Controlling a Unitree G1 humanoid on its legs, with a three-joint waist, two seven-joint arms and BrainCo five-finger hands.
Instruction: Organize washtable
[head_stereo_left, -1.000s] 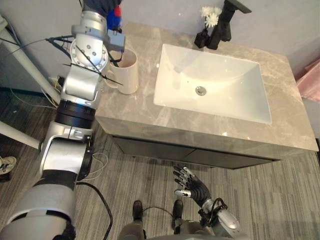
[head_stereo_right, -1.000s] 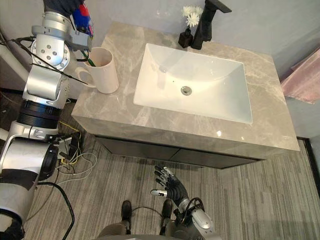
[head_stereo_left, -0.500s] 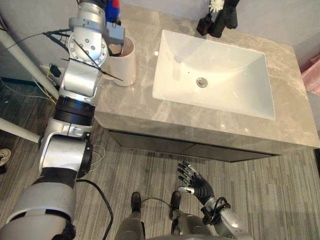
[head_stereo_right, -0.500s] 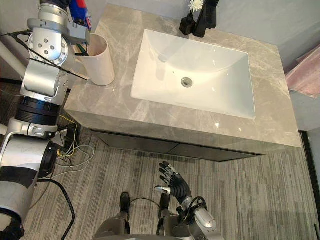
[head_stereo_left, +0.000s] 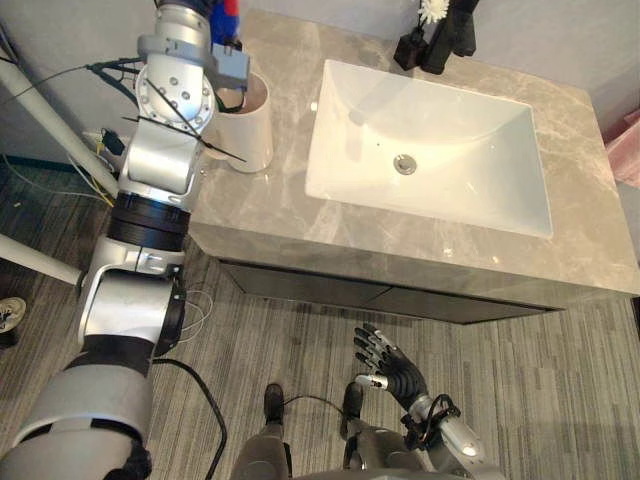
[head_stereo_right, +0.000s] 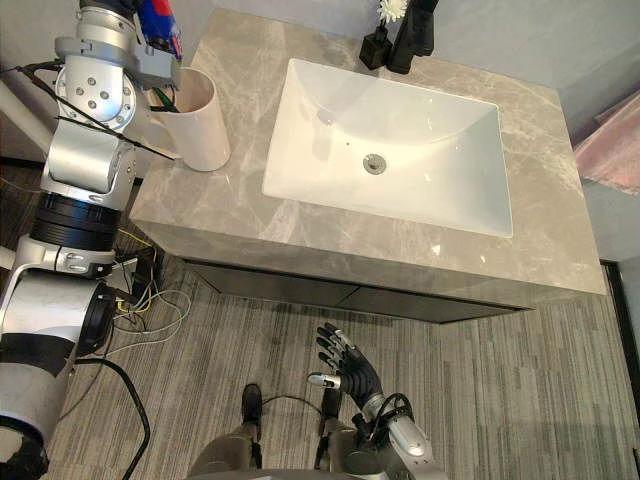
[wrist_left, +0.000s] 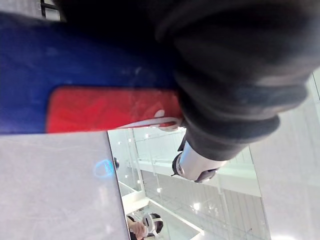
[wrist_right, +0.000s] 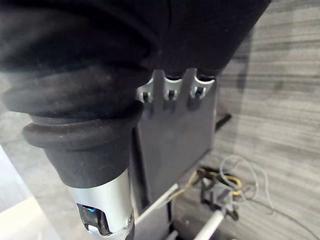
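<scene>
Grey veined marble makes up the countertop (head_stereo_left: 265, 205), polished enough to catch light, with a white rectangular sink (head_stereo_left: 350, 120) sunk into its middle and a round metal drain at the bottom. At the far edge behind the sink you have a matte black angular faucet (head_stereo_left: 452, 35), and just left of it, touching or nearly so, a small black vase (head_stereo_left: 410, 48) of white flowers. A smooth white cylindrical cup (head_stereo_left: 250, 130) stands upright by the left edge, left of the sink.

Your left hand (wrist_left: 220, 100) is raised above the cup, towards the far-left corner, clasping a blue and red tube (head_stereo_left: 230, 18). The left wrist view brings you close: the tube's glossy blue body and red panel lie tight against the dark ribbed cover, with one silver, dark-tipped finger past it. The fingers round the tube are mostly hidden by the cover. The right eye view lets you look into the cup's mouth, where something thin and dark green (head_stereo_right: 166, 98) leans against the rim; I cannot tell what it is.

Your right hand (head_stereo_left: 388, 368) hangs low in front of the dark cabinet front (head_stereo_left: 380, 300), over the grey striped plank floor (head_stereo_left: 550, 400), fingers spread straight and holding nothing. Its wrist view adds loose wires on the floor.
</scene>
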